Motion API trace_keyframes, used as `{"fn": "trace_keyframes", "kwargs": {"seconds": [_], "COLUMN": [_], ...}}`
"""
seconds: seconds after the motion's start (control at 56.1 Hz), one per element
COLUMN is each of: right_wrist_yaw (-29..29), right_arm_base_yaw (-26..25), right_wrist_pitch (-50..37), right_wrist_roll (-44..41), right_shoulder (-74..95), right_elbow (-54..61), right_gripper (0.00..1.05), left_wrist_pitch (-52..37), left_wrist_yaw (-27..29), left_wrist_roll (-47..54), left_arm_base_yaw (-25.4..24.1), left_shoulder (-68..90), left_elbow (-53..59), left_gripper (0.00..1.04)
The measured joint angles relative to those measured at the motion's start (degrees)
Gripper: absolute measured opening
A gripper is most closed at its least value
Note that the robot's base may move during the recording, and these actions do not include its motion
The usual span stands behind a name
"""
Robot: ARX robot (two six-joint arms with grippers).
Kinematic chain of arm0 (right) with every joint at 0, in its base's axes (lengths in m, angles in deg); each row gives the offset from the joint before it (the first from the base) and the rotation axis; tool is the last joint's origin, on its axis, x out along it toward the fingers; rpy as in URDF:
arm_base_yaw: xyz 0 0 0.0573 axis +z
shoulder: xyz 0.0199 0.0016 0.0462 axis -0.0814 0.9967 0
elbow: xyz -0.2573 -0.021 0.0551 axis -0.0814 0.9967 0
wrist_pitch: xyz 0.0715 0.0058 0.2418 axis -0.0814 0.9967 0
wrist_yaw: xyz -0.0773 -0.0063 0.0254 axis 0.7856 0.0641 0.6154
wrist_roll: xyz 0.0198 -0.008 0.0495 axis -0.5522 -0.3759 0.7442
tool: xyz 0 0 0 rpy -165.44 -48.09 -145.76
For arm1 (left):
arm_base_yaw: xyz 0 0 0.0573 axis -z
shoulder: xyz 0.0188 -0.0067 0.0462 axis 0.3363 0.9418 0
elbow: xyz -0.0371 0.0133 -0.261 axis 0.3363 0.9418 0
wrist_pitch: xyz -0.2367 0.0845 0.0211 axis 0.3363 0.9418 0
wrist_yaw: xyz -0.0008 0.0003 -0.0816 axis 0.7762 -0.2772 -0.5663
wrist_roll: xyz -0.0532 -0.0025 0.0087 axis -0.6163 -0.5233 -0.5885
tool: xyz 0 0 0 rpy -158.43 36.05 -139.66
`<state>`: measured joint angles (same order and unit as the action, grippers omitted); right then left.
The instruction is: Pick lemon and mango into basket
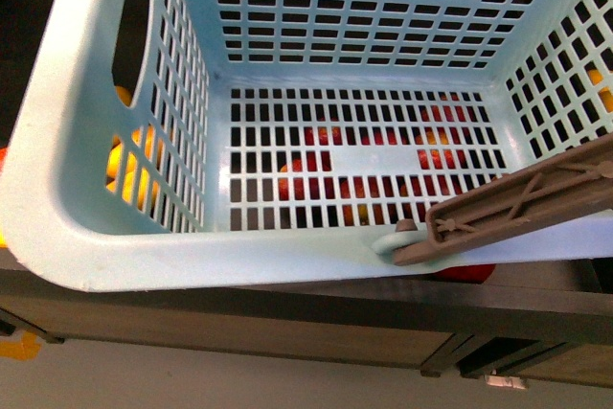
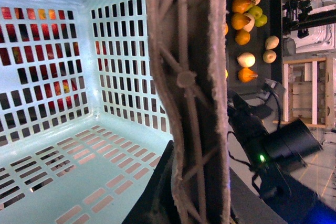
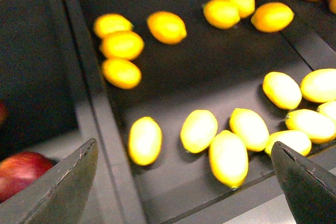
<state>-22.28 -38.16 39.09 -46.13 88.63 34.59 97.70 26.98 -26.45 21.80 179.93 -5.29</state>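
Observation:
The turquoise basket (image 1: 115,237) fills the front view, tilted, its inside empty. Its brown-grey handle (image 1: 522,203) crosses the lower right. In the left wrist view my left gripper (image 2: 197,198) is shut on the handle (image 2: 189,77), with the basket's slotted base (image 2: 52,156) beside it. My right gripper (image 3: 181,192) is open above a black tray (image 3: 210,66) of several yellow fruits. A bright yellow lemon (image 3: 228,158) lies just below the gap between its fingers. A deep red fruit (image 3: 18,171) lies in the neighbouring compartment; I cannot tell if it is the mango.
Red fruits (image 1: 326,170) and yellow-orange fruits (image 1: 129,174) show through the basket's slots. A dark wooden shelf edge (image 1: 287,323) runs below the basket. Pears and oranges (image 2: 247,24) lie on a dark tray beyond the handle. Smaller orange-yellow fruits (image 3: 122,44) lie farther back in the black tray.

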Motion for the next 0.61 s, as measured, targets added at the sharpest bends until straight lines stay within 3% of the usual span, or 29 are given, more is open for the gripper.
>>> {"fn": "trace_keyframes", "kwargs": {"seconds": [0.392, 0.607], "right_wrist_yaw": [0.5, 0.2], "right_arm_base_yaw": [-1.5, -1.5], "right_wrist_pitch": [9.6, 13.9], "right_wrist_roll": [-8.6, -8.7], "right_shoulder": [24.8, 33.5], "right_elbow": [-23.3, -31.5], "right_gripper": [0.96, 0.96], "left_wrist_pitch": [0.0, 0.0], "left_wrist_yaw": [-0.6, -0.1], "left_wrist_roll": [-0.1, 0.0], "left_arm_base_yaw": [0.0, 0.0], "left_shoulder": [0.0, 0.0], "left_elbow": [0.0, 0.0], "left_gripper": [0.07, 0.07]}}
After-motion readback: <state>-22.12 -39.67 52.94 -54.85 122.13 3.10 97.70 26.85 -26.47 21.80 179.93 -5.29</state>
